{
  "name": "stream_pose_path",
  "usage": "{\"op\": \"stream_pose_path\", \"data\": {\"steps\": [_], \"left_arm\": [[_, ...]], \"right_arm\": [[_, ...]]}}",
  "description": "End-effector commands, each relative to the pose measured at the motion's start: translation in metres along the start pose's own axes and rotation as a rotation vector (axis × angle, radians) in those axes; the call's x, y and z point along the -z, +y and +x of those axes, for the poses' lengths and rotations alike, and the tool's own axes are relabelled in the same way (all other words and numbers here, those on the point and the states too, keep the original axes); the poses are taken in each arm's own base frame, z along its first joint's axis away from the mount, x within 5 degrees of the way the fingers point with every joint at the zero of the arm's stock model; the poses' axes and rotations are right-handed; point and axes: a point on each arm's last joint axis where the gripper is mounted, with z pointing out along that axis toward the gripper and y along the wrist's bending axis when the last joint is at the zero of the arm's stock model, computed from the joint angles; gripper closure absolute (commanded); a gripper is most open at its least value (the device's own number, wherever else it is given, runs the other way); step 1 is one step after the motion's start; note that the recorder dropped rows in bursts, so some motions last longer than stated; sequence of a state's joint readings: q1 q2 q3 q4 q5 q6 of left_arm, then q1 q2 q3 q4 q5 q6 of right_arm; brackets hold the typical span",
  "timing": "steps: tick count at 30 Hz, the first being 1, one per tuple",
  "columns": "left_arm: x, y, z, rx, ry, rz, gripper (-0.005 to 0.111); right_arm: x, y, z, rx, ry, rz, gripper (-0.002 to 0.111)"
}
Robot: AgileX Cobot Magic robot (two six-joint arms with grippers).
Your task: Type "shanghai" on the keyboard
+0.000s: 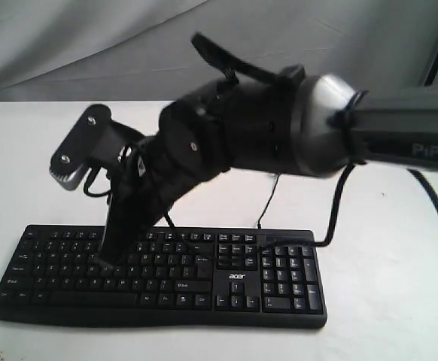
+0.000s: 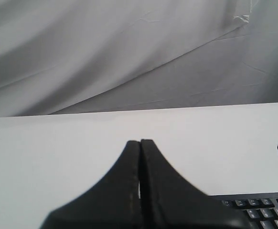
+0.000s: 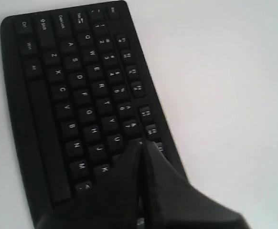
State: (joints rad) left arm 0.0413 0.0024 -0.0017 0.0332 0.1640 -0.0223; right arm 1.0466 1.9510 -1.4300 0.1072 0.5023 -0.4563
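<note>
The black keyboard (image 1: 234,280) with a white acer logo lies along the front of the white table. My right gripper (image 1: 104,263) reaches across from the right, shut, with its tip well above the letter keys left of the middle. I cannot tell which key it is over. In the right wrist view the shut right gripper (image 3: 141,143) ends beside the U key, over the keyboard (image 3: 77,95). My left gripper (image 2: 140,141) is shut and empty, held over bare table with a corner of the keyboard (image 2: 263,211) behind it.
The right arm's big silver joint (image 1: 320,124) and dark forearm hang over the keyboard. A thin black cable (image 1: 269,197) runs back from the keyboard. A grey cloth (image 1: 91,37) hangs behind the white table (image 1: 384,241).
</note>
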Motion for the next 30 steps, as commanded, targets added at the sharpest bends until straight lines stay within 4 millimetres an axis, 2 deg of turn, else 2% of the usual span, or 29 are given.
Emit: {"op": "stream_pose_path", "data": {"steps": [1, 13, 30], "left_arm": [[0.0, 0.0, 0.0, 0.007, -0.011, 0.008, 0.107], [0.0, 0.0, 0.0, 0.007, -0.011, 0.008, 0.107], [0.0, 0.0, 0.0, 0.007, -0.011, 0.008, 0.107]], "right_arm": [[-0.032, 0.011, 0.013, -0.052, -0.022, -0.091, 0.108], [-0.091, 0.01, 0.003, -0.062, 0.024, -0.162, 0.108], [-0.095, 0.013, 0.009, -0.073, 0.072, -0.187, 0.108]]}}
